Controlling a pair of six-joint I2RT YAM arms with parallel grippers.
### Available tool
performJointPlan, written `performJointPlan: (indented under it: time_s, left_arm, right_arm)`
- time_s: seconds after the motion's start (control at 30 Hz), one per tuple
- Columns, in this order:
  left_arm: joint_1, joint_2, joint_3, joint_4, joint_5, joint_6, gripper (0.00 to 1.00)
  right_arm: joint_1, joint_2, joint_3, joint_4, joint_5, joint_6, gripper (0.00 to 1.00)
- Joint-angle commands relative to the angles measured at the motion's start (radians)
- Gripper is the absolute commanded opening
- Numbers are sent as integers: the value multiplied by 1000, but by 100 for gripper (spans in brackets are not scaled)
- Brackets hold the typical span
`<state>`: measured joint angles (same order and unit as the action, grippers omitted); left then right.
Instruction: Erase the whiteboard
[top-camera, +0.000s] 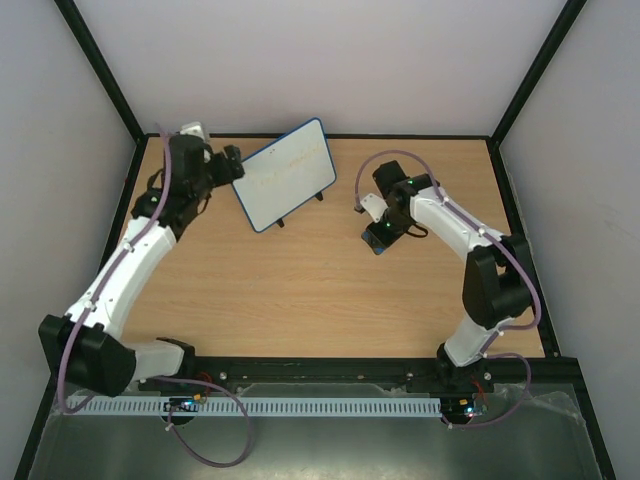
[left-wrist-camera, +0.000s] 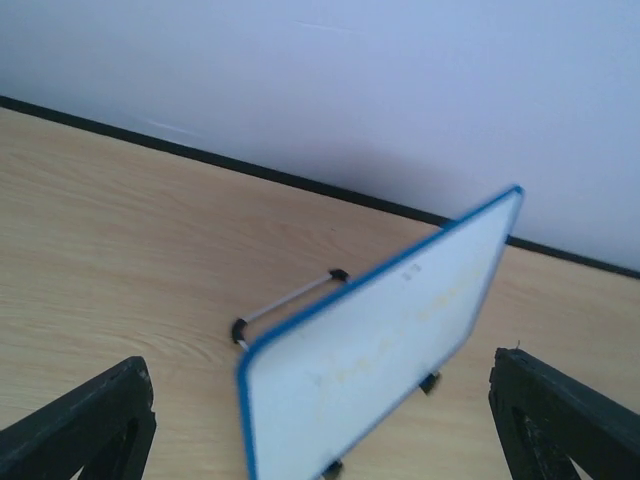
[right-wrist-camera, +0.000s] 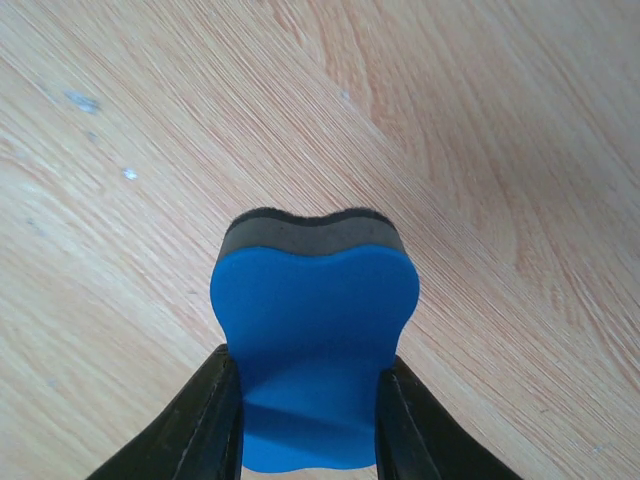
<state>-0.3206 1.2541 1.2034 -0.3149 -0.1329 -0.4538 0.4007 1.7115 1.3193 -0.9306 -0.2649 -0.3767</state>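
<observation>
Right wrist: right jaws pinch blue foam eraser (right-wrist-camera: 315, 350); left wrist: left jaws apart near whiteboard (left-wrist-camera: 370, 350).

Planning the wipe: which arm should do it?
Right. The right gripper is shut on the blue eraser, apart from the whiteboard; the left gripper is open beside the whiteboard, holding nothing.

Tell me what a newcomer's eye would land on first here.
The whiteboard stands tilted on its black feet toward the far left of the wooden table, faint marks on its face, with the left gripper open beside it. The right gripper clamps a blue eraser with a dark felt pad between its fingers, over the wood to the board's right.
</observation>
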Motion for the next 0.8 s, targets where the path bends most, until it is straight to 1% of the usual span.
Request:
performJointPlan:
  time_s: [0.0,0.03,0.13,0.2,0.27,0.33,0.43,0.53,0.7,0.77]
  left_arm:
    - [110,49,17,-22,98,20,90]
    - [134,35,-18,13,139,29,89]
    - [172,-41,-217,168,262,65,84]
    - [179,-113,-351,324,312,72,82]
    - [194,-141,-454,424,338,55,79]
    - [219,-122,-495,470,365,41,74]
    - [256,-49,-521,550,501,75,64]
    - [274,13,-543,643,545,70,63]
    - [284,58,-665,962,600,66,62]
    - [284,98,-671,997,600,61,61]
  right_arm:
    - [-11,-75,13,10,-62,45,2]
    - [-12,-88,7,18,-69,50,2]
    - [-16,-122,-13,39,-98,64,2]
    - [-17,-128,-19,35,-127,67,2]
    - [-17,-134,-28,37,-147,76,2]
    - [-17,-136,-30,35,-160,78,2]
    - [-17,-140,-24,29,-152,72,2]
    - [-17,-149,-24,29,-145,68,2]
    - [-17,-155,-36,22,-155,66,2]
    - [-17,-158,-43,17,-153,62,2]
